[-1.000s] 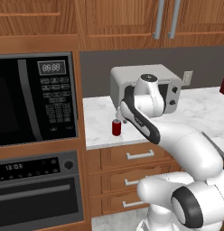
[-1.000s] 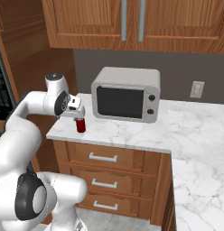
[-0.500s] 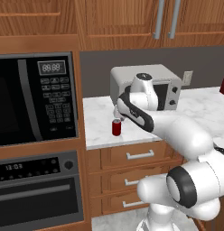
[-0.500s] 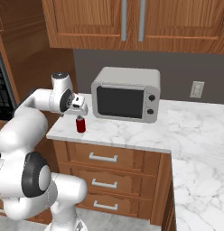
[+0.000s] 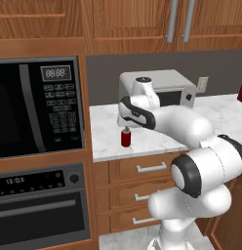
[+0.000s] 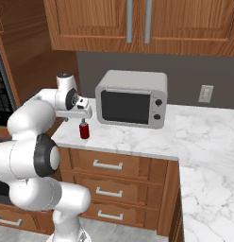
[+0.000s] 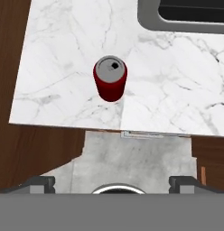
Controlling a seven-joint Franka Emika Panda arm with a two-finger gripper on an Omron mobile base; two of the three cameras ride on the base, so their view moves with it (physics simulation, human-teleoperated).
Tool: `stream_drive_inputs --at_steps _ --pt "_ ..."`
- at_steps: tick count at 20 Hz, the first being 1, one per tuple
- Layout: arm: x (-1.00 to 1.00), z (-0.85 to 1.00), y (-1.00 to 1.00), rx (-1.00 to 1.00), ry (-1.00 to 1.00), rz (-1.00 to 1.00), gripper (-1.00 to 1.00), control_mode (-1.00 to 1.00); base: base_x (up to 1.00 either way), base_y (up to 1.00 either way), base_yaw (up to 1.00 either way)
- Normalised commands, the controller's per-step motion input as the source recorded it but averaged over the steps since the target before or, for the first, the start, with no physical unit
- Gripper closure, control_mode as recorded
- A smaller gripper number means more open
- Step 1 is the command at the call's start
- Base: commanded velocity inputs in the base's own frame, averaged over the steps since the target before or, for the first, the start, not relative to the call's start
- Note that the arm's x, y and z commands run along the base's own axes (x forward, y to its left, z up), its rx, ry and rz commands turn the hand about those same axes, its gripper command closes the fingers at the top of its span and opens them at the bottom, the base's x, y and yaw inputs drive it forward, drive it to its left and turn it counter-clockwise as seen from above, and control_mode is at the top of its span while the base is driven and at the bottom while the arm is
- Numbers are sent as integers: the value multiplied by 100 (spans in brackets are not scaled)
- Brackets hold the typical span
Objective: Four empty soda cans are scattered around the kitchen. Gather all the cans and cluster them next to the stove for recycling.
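Gripper is wide open, holding nothing, above the can. Looks a bit off-center though, so coming down could tip it, I think.

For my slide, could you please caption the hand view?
Open pincer hovers above an upright red soda can on the marble counter, near the toaster oven.
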Motion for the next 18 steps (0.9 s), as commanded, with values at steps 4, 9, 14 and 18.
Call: stream_drive_inputs --at_steps 4,9,14,18 --pt "32 -13 7 -2 7 0 -100 -100 0 0 0" --pt "21 -20 1 0 0 0 -100 -100 0 0 0" --pt "18 -25 0 0 -2 0 -100 -100 0 0 0" --pt "13 -18 0 0 -4 -1 -100 -100 0 0 0"
